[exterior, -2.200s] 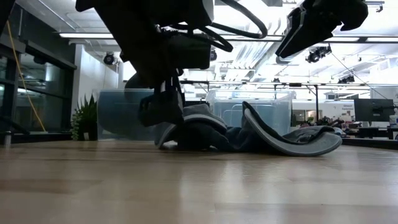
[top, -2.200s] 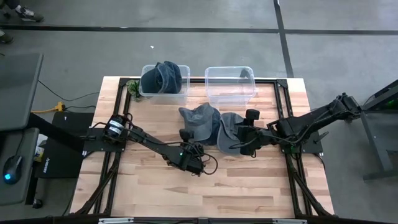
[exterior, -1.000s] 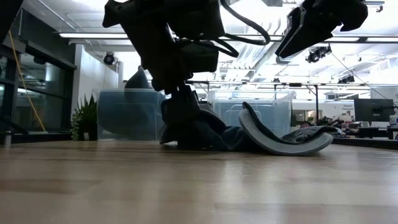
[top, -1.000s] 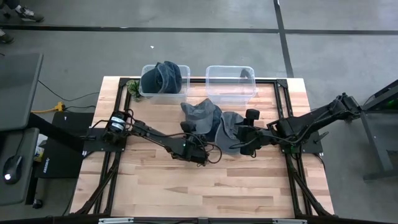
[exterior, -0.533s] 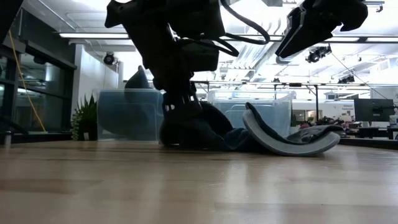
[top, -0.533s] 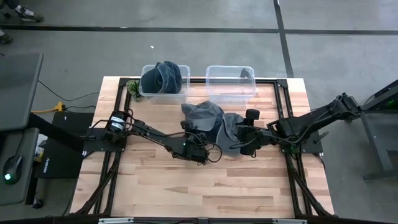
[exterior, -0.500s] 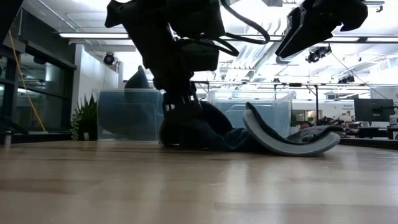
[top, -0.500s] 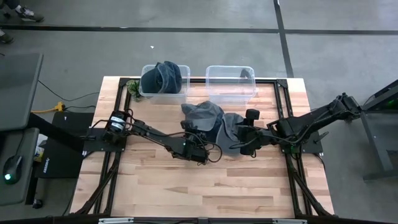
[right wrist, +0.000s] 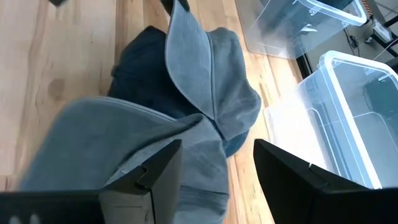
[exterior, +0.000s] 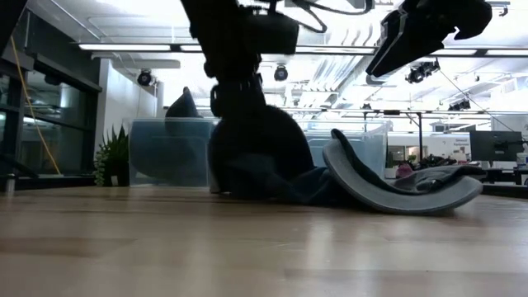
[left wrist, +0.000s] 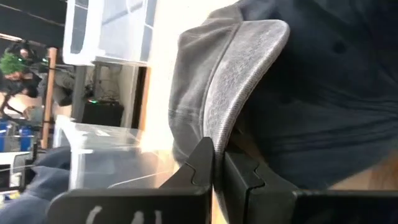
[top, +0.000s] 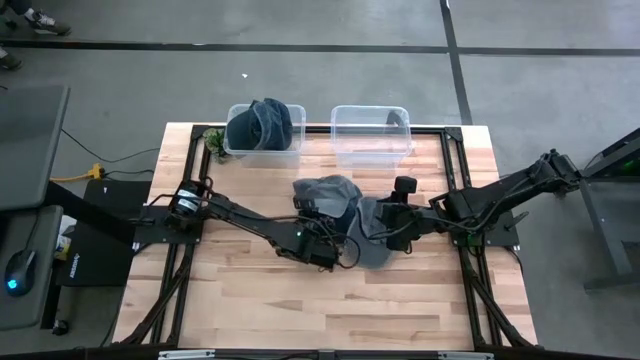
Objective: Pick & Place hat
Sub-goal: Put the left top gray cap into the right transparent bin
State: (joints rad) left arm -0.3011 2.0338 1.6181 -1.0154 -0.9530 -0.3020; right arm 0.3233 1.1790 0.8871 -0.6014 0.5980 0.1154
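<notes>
High view shows the left tool [top: 305, 205] pinching the brim of a gray hat [top: 330, 192] in the frame's middle, the right tool [top: 392, 222] open beside it, so lifting it into a bin [top: 369, 134] looks next.

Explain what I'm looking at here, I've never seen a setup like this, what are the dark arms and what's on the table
These are two robot arms at a wooden table, each ending in a two-finger gripper. One picture looks straight down, one looks level across the tabletop, and two come from cameras on the wrists. Mid-table lie two caps, touching. The left gripper is shut on the brim of one cap. The right gripper is open, above the other cap. At the table's far edge stand two clear bins: the left bin holds another cap, the right bin looks empty.
</notes>
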